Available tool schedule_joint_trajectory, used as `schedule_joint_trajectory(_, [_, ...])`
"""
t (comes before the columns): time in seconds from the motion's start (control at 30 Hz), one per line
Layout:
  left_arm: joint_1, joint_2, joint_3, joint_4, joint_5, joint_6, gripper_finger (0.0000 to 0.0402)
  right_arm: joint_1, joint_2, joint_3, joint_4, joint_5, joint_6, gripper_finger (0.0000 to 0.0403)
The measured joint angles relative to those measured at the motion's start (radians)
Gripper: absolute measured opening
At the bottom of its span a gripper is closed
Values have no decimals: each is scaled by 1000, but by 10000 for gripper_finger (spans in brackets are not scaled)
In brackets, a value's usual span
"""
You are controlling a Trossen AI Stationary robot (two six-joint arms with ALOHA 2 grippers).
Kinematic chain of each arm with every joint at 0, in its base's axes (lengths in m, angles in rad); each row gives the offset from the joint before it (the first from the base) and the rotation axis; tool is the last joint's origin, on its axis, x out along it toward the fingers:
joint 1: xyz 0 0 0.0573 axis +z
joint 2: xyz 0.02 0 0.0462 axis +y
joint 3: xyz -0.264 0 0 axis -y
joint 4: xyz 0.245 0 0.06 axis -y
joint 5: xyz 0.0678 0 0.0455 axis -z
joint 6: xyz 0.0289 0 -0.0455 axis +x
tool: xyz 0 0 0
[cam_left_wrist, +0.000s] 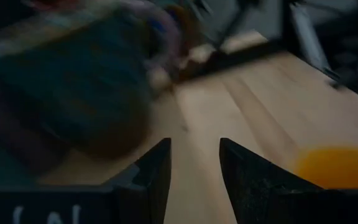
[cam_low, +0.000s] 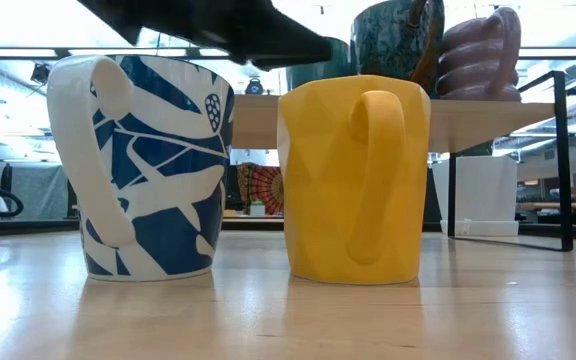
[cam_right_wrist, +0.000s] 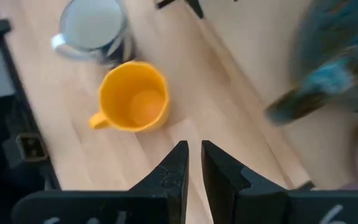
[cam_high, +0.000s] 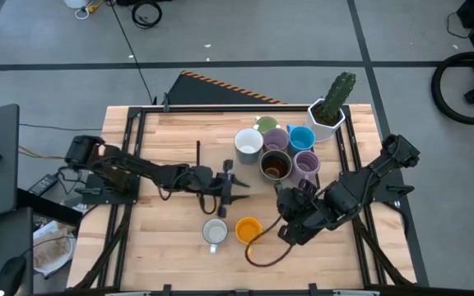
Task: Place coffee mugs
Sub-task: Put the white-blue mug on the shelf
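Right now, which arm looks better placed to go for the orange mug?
Probably the right. The right gripper sits beside the orange mug with nothing between them; the left gripper hovers farther off, mid-table.

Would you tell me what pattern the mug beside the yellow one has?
The mug carries a blue-and-white leaf pattern, clearest in the low view.
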Motion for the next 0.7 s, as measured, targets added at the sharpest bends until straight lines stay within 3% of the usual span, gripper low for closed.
schedule_joint_trajectory(0.3, [-87, -139, 1, -428, 77, 14, 141, 71, 0, -63, 79, -80, -74, 50])
schedule_joint_trajectory(0.47, [-164, -156, 75, -671, 78, -117, 141, 83, 0, -89, 83, -49, -74, 51])
schedule_joint_trajectory(0.7, [-299, -156, 221, -878, 31, -336, 141, 83, 1, -90, 79, -72, -83, 51])
